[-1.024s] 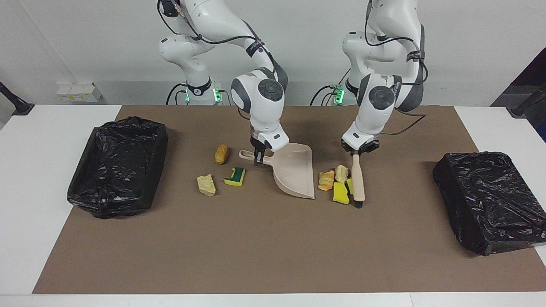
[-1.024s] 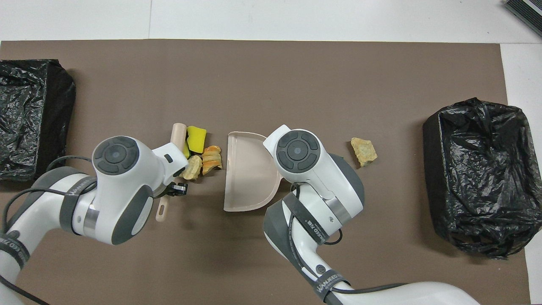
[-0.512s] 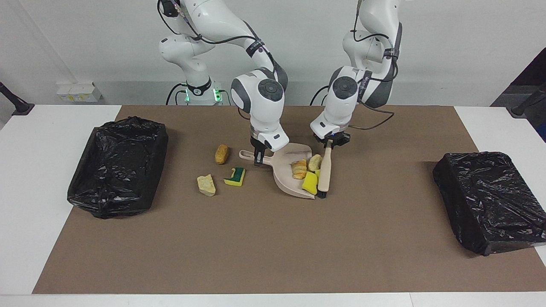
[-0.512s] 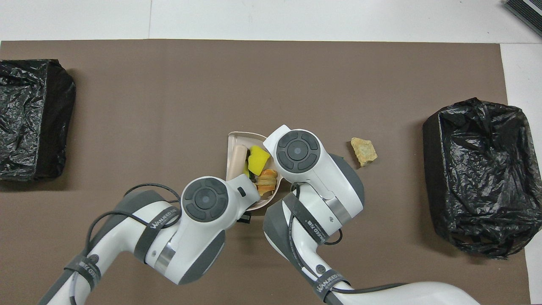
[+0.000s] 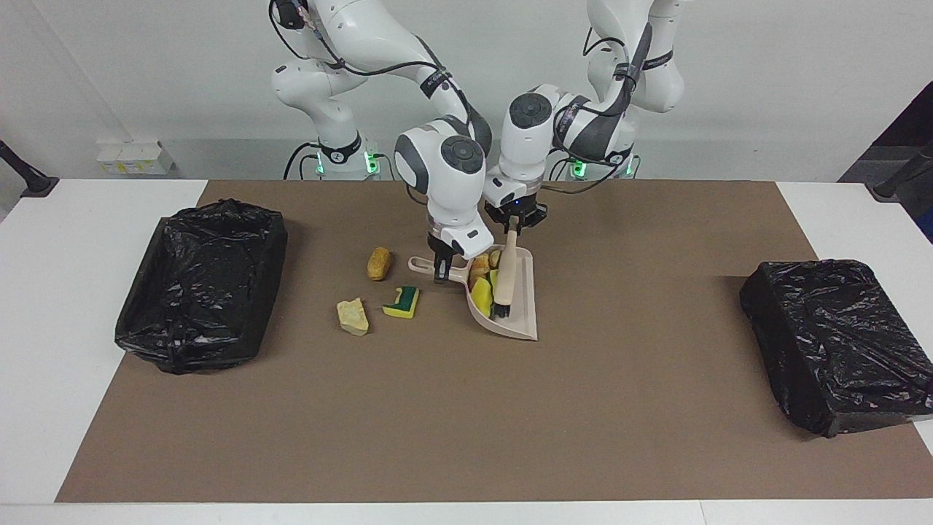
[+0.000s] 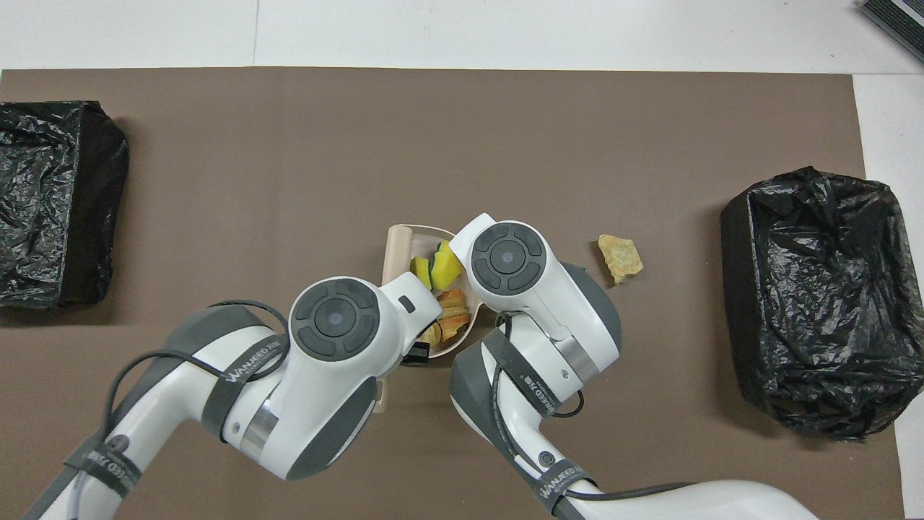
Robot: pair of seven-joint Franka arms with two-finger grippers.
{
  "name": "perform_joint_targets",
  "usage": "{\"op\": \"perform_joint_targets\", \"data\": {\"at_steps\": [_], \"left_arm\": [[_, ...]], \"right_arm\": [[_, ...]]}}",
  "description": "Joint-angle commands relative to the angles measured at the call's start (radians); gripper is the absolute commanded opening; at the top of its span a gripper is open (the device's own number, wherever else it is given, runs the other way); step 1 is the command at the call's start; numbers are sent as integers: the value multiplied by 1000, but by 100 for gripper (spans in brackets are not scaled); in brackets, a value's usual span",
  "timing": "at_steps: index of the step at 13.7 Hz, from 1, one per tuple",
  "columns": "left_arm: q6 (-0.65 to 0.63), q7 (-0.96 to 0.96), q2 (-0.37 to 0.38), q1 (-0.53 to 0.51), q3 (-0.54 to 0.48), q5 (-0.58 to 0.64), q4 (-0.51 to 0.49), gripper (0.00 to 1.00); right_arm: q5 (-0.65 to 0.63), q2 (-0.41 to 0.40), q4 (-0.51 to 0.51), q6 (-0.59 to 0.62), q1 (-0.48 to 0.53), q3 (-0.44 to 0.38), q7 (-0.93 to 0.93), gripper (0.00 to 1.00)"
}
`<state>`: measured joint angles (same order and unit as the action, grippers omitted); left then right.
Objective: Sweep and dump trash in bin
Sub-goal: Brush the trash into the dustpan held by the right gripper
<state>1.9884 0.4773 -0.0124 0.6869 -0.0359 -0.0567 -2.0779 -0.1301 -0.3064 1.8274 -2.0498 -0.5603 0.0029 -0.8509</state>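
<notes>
My right gripper [image 5: 442, 268] is shut on the handle of the beige dustpan [image 5: 523, 310], which rests on the brown mat. My left gripper [image 5: 513, 224] is shut on the wooden brush [image 5: 506, 277], which lies inside the pan with its bristles down. Several scraps [image 5: 481, 286] of yellow sponge and tan bread sit in the pan against the brush. They also show in the overhead view [image 6: 442, 269]. A tan-orange piece [image 5: 378, 263], a green-and-yellow sponge [image 5: 402, 301] and a pale chunk [image 5: 353, 316] lie on the mat beside the pan, toward the right arm's end.
A black-bagged bin [image 5: 200, 284] stands at the right arm's end of the table. Another black-bagged bin [image 5: 838, 343] stands at the left arm's end. The two wrists are close together over the pan. In the overhead view only the pale chunk [image 6: 619, 258] shows outside the pan.
My left gripper swept the brush toward the right arm's end, pushing the scraps from the mat into the dustpan. The right gripper and the dustpan stayed still.
</notes>
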Motion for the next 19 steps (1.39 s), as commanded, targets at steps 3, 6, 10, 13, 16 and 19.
{"op": "perform_joint_targets", "data": {"at_steps": [3, 6, 10, 13, 16, 19], "left_arm": [[-95, -2, 104, -78, 2, -12, -2, 0], [-138, 1, 127, -78, -1, -11, -5, 0], [-138, -9, 140, -115, -4, -11, -36, 0], [-126, -11, 137, -130, -4, -3, -77, 0], [-135, -16, 144, -164, -4, -3, -99, 0], [-117, -11, 148, -164, -4, -2, -142, 0]], "right_arm": [[-14, 18, 27, -30, 5, 6, 19, 0], [-13, 18, 27, -29, 6, 6, 19, 0], [-8, 20, 29, -33, 13, 6, 18, 0], [-6, 26, 71, -102, 11, 8, 18, 0], [-6, 29, 79, -104, 11, 6, 16, 0], [-5, 30, 87, -112, 19, 8, 13, 0]]}}
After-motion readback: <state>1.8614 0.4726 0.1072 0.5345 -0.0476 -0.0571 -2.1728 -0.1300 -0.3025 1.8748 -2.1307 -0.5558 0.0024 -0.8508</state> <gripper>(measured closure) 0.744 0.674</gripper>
